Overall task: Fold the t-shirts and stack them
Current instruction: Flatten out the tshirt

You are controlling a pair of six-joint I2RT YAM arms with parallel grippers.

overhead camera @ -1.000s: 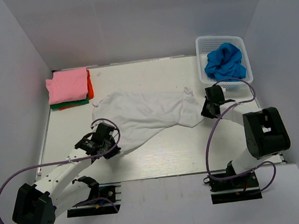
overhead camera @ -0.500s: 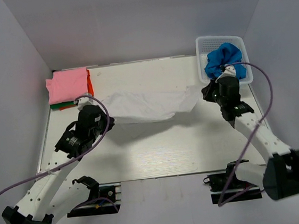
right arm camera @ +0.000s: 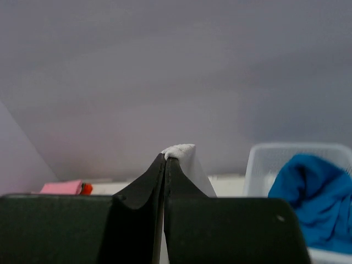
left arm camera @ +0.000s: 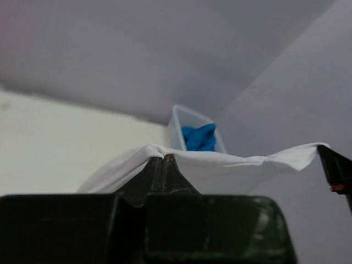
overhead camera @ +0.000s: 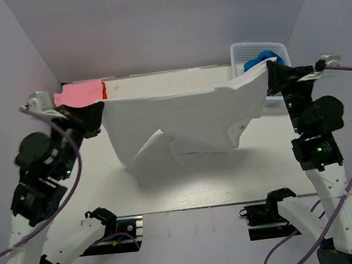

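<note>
Holding white t-shirt (overhead camera: pixel 180 116) aloft, left gripper (overhead camera: pixel 95 109), right gripper (overhead camera: pixel 270 75) clamped

A white lattice basket (overhead camera: pixel 243 48) is seen just beyond the jaws of the right gripper (overhead camera: pixel 268 70). A pale table (overhead camera: pixel 231 176) is spread well below them, enclosed by grey walls (overhead camera: pixel 164 20).

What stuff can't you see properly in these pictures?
1. Top view: the front edge of the folded pink shirt and whatever lies under it are mostly covered by the left gripper and its arm.
2. Top view: the bright blue shirt in the white lattice basket sits largely behind the held-up plain white t-shirt and the right gripper.
3. Both wrist views: most of the white t-shirt is blocked by the grippers themselves, so only its top edge shows.
</note>
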